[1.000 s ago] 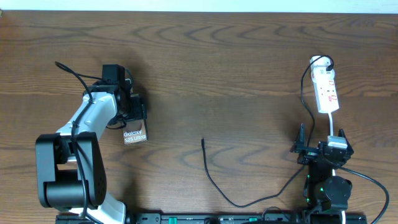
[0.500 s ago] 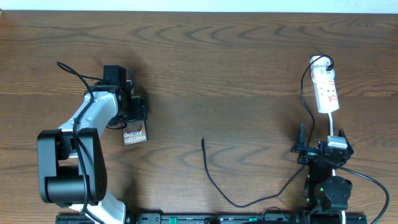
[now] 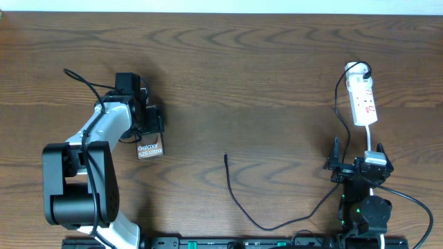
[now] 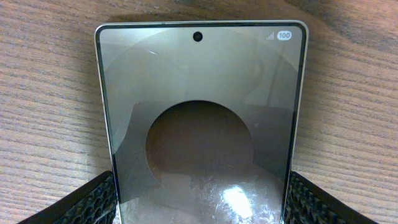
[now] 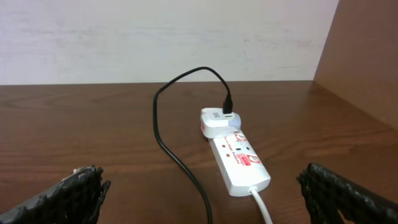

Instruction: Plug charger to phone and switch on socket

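The phone lies flat on the table at the left, with white "Galaxy S25 Ultra" lettering. My left gripper is shut around its middle. In the left wrist view the phone fills the frame, and both black fingers press its side edges. The charger, a thin black cable, has its free tip at the table's middle and runs right to a white adapter in the socket. My right gripper hangs open, short of the socket, with nothing between its fingers.
The socket's white cord runs back toward my right arm. The charger cable curves across the table left of the socket. A brown side wall stands at the right, and a pale wall is at the back.
The left arm has shifted slightly but the phone has stayed in place. The right arm and the cable have not moved.
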### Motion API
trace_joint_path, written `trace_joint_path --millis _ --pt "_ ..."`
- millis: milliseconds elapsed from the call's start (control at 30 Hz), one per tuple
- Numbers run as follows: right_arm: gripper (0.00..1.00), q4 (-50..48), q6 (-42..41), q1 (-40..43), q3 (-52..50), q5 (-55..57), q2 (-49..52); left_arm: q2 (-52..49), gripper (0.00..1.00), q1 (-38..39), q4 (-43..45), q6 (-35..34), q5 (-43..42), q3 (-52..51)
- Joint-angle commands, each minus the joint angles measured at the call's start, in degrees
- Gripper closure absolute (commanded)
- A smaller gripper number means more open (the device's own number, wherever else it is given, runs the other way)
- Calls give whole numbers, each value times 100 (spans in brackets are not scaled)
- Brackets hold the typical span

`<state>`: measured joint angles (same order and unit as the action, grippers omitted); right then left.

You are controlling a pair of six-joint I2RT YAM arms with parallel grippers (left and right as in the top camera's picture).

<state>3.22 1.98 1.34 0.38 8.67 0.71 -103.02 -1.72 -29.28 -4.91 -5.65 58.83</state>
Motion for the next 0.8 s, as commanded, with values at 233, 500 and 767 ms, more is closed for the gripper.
trace_joint_path --millis 233,500,767 --pt "1 24 46 -101 -7 39 -22 -160 83 -9 44 -9 -33 -140" --pt "1 24 46 -101 -7 39 -22 -160 29 -9 31 -11 -33 -140" --pt "1 24 44 -101 -7 42 -22 -160 5 -9 26 -9 -31 -140"
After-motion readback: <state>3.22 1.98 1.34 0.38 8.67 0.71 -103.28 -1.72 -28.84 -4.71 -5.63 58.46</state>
